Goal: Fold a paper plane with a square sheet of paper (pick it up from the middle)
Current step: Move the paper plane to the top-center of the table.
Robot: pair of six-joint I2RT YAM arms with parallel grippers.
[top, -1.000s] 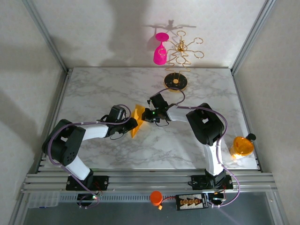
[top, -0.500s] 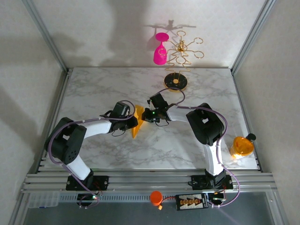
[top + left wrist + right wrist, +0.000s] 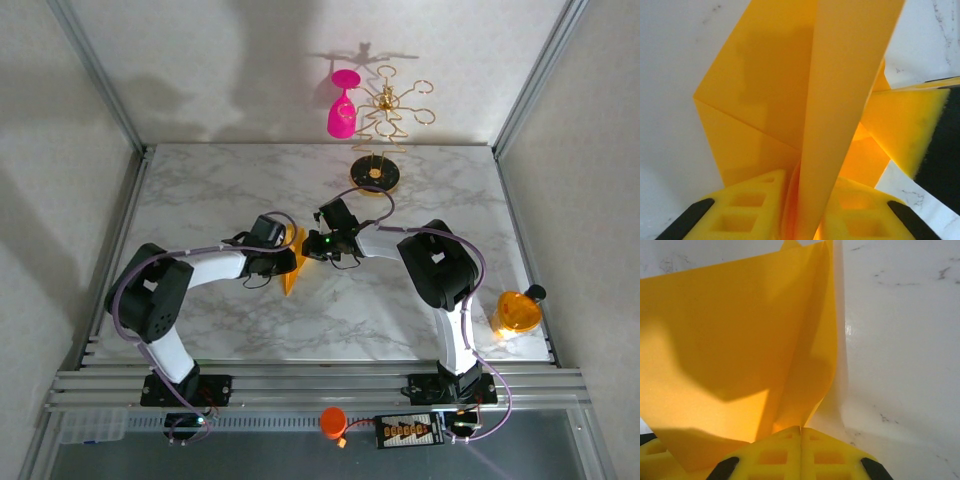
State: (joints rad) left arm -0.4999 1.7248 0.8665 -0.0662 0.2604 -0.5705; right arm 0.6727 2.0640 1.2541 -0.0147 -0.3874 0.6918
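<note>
Mid-table, square sheet of paper (image 3: 292, 266) stands up off the marble, partly folded, diagonal creases in but most folds left by my read, left gripper (image 3: 801, 212) closing on its centre fold, right gripper (image 3: 801, 437) clamped tight on its other side.

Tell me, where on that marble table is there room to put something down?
Bare marble: the far left corner behind the left arm; the near strip along the front rail; the far right corner beside the gold stand. Crowded: the centre, where the left pincer closes on and the right pincer grips the orange paper, and the near right edge by the orange disc.
</note>
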